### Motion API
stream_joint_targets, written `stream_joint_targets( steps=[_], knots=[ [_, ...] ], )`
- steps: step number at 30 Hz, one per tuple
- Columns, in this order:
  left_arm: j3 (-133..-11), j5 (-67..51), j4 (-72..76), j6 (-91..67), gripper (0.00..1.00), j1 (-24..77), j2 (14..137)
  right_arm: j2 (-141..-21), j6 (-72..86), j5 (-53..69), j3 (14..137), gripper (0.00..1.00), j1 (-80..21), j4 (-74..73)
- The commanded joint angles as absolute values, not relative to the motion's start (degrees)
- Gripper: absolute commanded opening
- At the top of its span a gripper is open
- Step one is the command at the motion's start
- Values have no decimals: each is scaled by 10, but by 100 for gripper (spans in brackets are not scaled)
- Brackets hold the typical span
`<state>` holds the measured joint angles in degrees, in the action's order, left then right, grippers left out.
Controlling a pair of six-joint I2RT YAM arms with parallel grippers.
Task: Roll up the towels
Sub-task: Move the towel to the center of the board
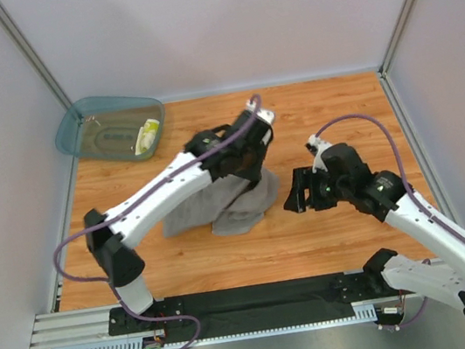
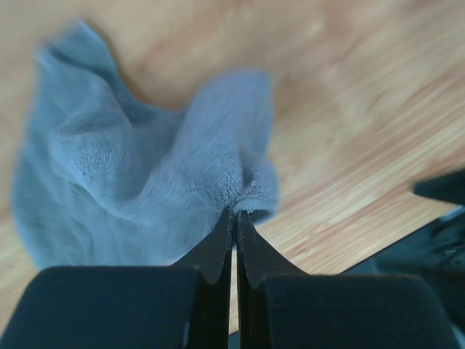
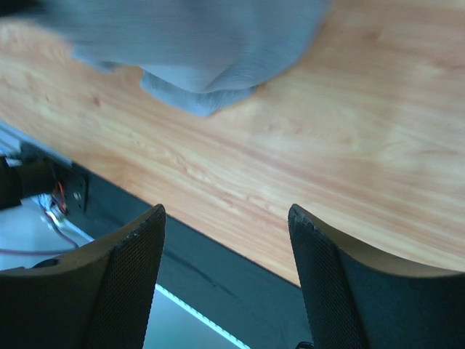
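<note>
The grey towel (image 1: 236,206) hangs bunched over the middle of the wooden table, its lower folds resting on the wood. My left gripper (image 1: 254,169) is shut on an upper edge of it; in the left wrist view the closed fingertips (image 2: 235,215) pinch the grey towel (image 2: 145,174), which drapes away below. My right gripper (image 1: 294,191) hovers just right of the towel, open and holding nothing. Its wrist view shows the wide-apart gripper (image 3: 227,212) over the table's near edge and the grey towel (image 3: 203,51) at the top. The small yellow-and-white cloth (image 1: 148,136) lies in the tub.
A translucent teal tub (image 1: 83,127) sits at the table's back left corner. White walls enclose the table on three sides. A black rail (image 1: 252,299) with the arm bases runs along the near edge.
</note>
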<state>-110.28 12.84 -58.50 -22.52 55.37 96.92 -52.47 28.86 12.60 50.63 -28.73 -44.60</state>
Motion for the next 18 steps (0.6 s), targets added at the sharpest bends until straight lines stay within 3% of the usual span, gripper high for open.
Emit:
stream_joint_targets(
  steps=[1, 5, 8, 10, 13, 14, 18],
  knots=[
    [-1004, 69, -524, -268, 1, 552, 1010, -528, 342, 60, 462, 69, -372, -401],
    [-961, 40, -479, -277, 6, 534, 1019, -568, 369, 7, 456, 68, -458, -374],
    [-962, 40, -486, -264, 19, 510, 1025, -601, 385, -45, 474, 68, -518, -370],
    [-962, 49, -507, -263, 22, 491, 1013, -628, 390, -61, 484, 67, -542, -369],
    [-920, 93, -517, -252, 39, 469, 958, -657, 396, -74, 496, 67, -560, -366],
    [-904, 128, -519, -245, 49, 469, 940, -664, 395, -76, 497, 67, -562, -365],
    [-803, 213, -545, -292, 61, 468, 845, -701, 377, -76, 511, 68, -564, -352]
  ],
)
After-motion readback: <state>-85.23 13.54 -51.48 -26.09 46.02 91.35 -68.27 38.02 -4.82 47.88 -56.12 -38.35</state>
